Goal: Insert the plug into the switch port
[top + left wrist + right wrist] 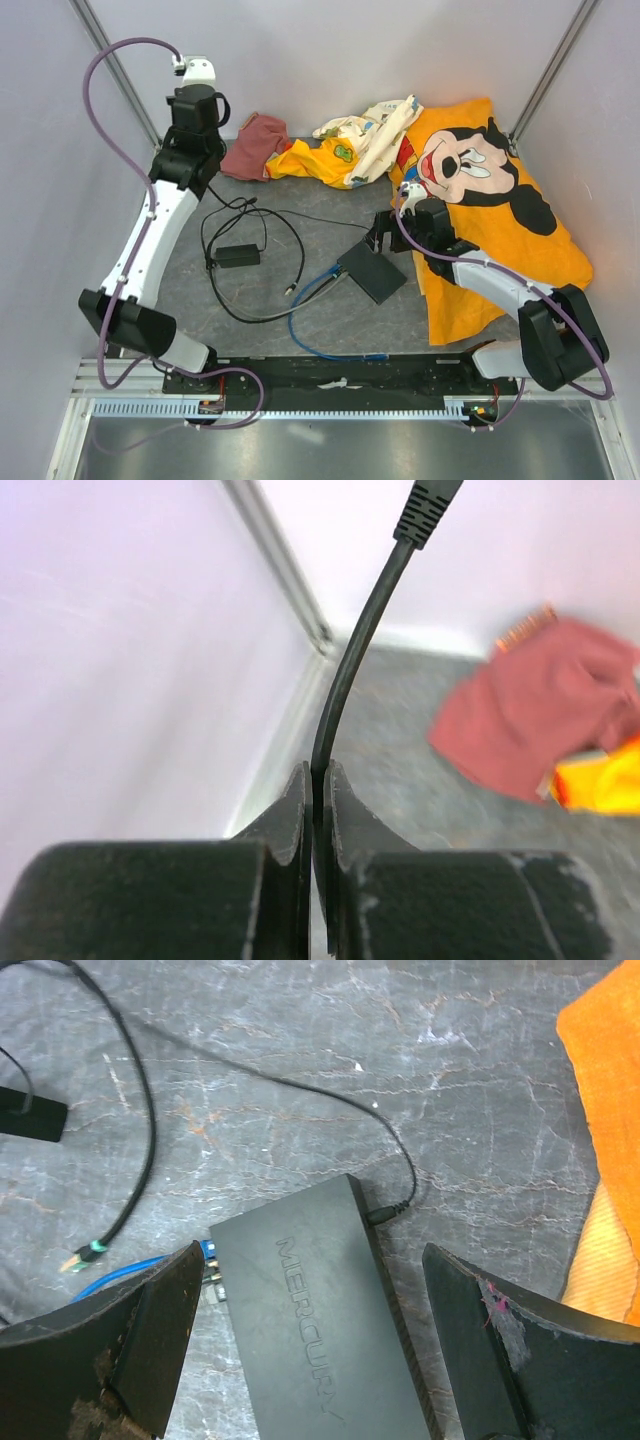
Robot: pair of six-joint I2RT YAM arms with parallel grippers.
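Note:
The black switch (375, 272) marked MERCURY lies flat on the grey mat. In the right wrist view the switch (320, 1330) sits between my fingers. The thin blue cable (318, 292) runs to its left side. Its plug (208, 1255) sits right against that side, partly hidden by my left finger; I cannot tell whether it is seated. My right gripper (310, 1260) is open, low over the switch (385, 238), with a finger on each side. My left gripper (315, 780) is far back left (192, 105), shut on a thin black cable (350, 660).
A black adapter (237, 255) with looping black cables lies left of the switch. A loose green-tipped cable end (82, 1256) lies beside the blue cable. A thin black lead (385, 1213) enters the switch's far corner. An orange Mickey cloth (500, 200) covers the right, a red cloth (540, 720) the back.

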